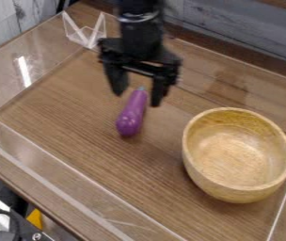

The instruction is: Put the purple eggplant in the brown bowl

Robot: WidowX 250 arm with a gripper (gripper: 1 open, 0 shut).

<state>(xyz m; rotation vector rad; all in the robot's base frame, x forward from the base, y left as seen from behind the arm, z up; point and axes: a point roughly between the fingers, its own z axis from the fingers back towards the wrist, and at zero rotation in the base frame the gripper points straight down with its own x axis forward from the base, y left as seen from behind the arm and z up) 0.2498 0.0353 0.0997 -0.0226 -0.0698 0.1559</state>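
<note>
The purple eggplant (132, 114) lies on the wooden tabletop, left of centre, its fatter end toward the camera. My gripper (138, 90) hangs pointing down just above the eggplant's far end, its two black fingers spread wide open with nothing between them. The left finger (114, 83) and the right one stand to either side of the eggplant's tip without touching it. The brown bowl (198, 160) sits empty to the right, nearer the front, well apart from both.
Clear acrylic walls (33, 58) fence the tabletop on the left, front and back. A small clear stand (83, 31) sits in the back left corner. Bare wood lies between the eggplant and the bowl.
</note>
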